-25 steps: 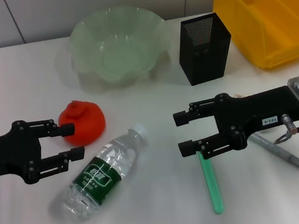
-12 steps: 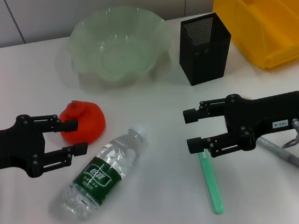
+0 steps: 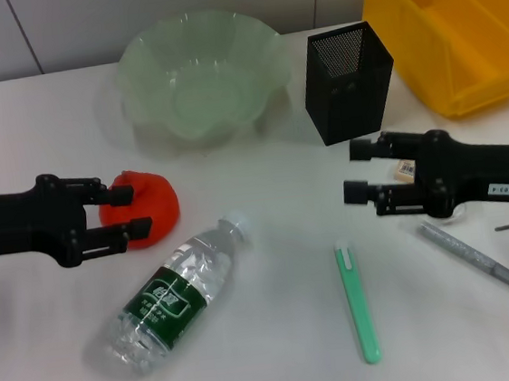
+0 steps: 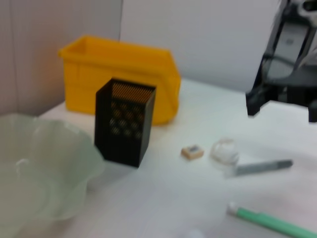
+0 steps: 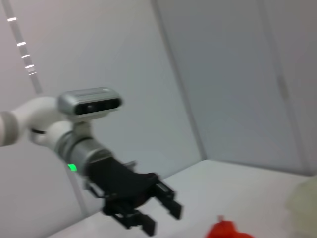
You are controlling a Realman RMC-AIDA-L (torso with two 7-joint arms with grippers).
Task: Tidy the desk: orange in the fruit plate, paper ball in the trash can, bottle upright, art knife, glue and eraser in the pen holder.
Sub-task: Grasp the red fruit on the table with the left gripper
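Note:
The red-orange orange (image 3: 154, 206) sits on the white desk left of centre. My left gripper (image 3: 129, 212) is open, with its fingers above the orange's left half. The bottle (image 3: 179, 294) lies on its side in front of the orange. My right gripper (image 3: 358, 170) is open and empty, hanging in front of the black mesh pen holder (image 3: 348, 81). The beige eraser (image 3: 405, 170) lies just behind this arm. A green art knife (image 3: 359, 302) and a grey glue stick (image 3: 473, 255) lie nearer me. The fruit plate (image 3: 142, 55) and trash can (image 3: 458, 51) stand at the back. A small pale lump (image 4: 224, 150) beside the eraser may be the paper ball.
The left wrist view shows the pen holder (image 4: 124, 121), the trash can (image 4: 119, 64), the eraser (image 4: 191, 151) and the fruit plate's rim (image 4: 74, 163). A tiled wall runs behind the desk.
My left gripper slid back and a little right, over the orange. My right gripper moved right and back, off the green art knife and toward the eraser.

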